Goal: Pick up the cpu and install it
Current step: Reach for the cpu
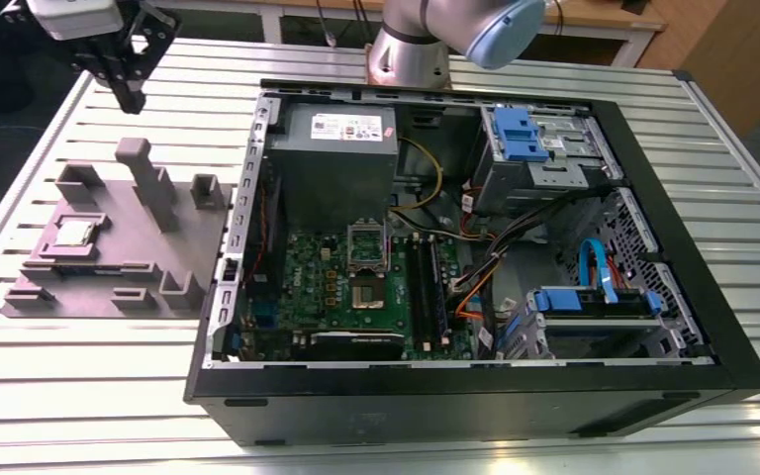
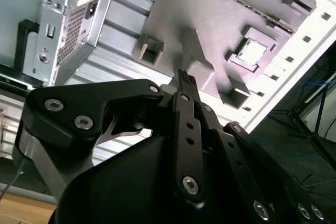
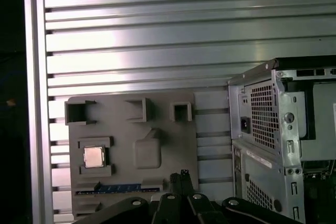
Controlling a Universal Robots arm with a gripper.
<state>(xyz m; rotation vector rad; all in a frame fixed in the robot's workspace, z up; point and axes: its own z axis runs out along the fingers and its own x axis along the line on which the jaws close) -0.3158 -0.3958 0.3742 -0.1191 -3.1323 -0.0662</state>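
Note:
The cpu (image 1: 74, 234) is a small silvery square lying flat in a recess of the grey stepped fixture (image 1: 142, 259) at the exterior view's left. It also shows in both wrist views, as the cpu (image 2: 253, 52) and the cpu (image 3: 93, 157). My gripper (image 1: 131, 99) hangs high above the table, beyond the fixture's far end and well apart from the chip. Its black fingers (image 2: 184, 81) meet at the tips, shut with nothing between them. In the first wrist view my gripper (image 3: 181, 174) lies over the fixture's edge, off to the side of the chip.
An open computer case (image 1: 677, 327) lies on the slatted metal table (image 1: 76, 396), beside the fixture. Inside are the green motherboard (image 1: 340, 297) with its socket (image 1: 367, 245), a grey power supply (image 1: 333, 134), cables and blue drive brackets (image 1: 513, 134). The arm's base (image 1: 410, 49) stands behind the case.

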